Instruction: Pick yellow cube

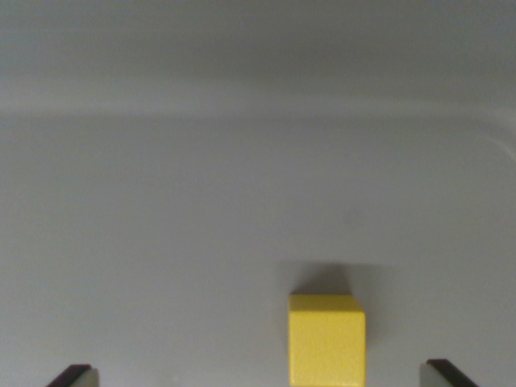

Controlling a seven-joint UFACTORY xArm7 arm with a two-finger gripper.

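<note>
Left fingertip [74, 376] is seen at the bottom-left corner of the wrist view. Yellow cube [326, 340] is sat on the grey surface [201, 226], bottom edge, right of centre, between the tips and nearer the right one, untouched. Right fingertip [445, 373] is seen at bottom right. Gripper [260, 375] is spread wide; nothing is pinched.

The yellow cube [326, 339] is a plain, bright yellow with no markings, its top face a shade lighter than its front. The surface [201, 210] under it is uniform pale grey. The gripper [262, 376] fingertips [74, 375] are dark, nearly black, with pale grey inner faces.
</note>
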